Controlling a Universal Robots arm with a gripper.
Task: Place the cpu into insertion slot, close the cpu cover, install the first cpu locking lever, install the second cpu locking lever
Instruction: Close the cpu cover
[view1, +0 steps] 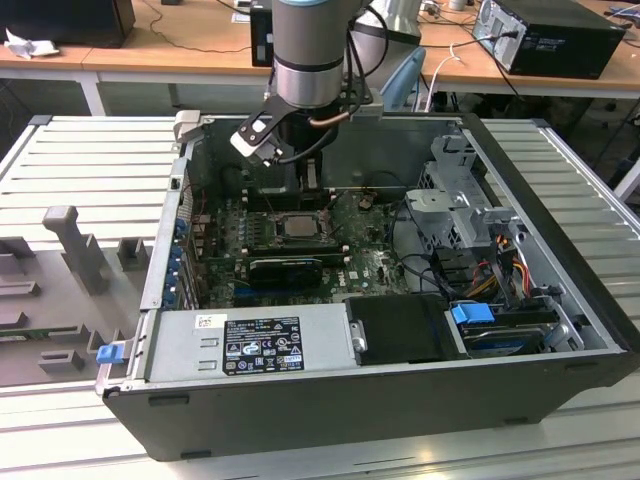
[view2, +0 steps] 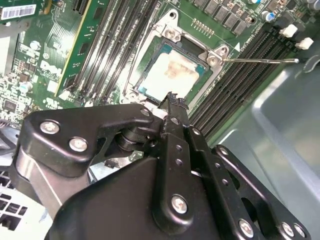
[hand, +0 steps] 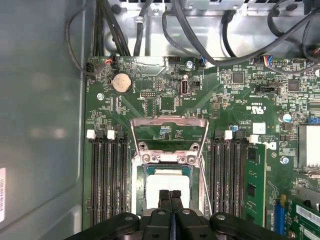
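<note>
Just above centre of the exterior view, well above the printed label – the cpu lies in the insertion slot, cpu cover standing open – the gripper hangs over it, fingers pressed together, gripping nothing.

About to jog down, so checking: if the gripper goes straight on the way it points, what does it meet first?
Most likely the cpu, seated in the insertion slot: the gripper has its shut tips aimed at the metal top, near one edge. Depth is unclear, so contact may be close.
</note>
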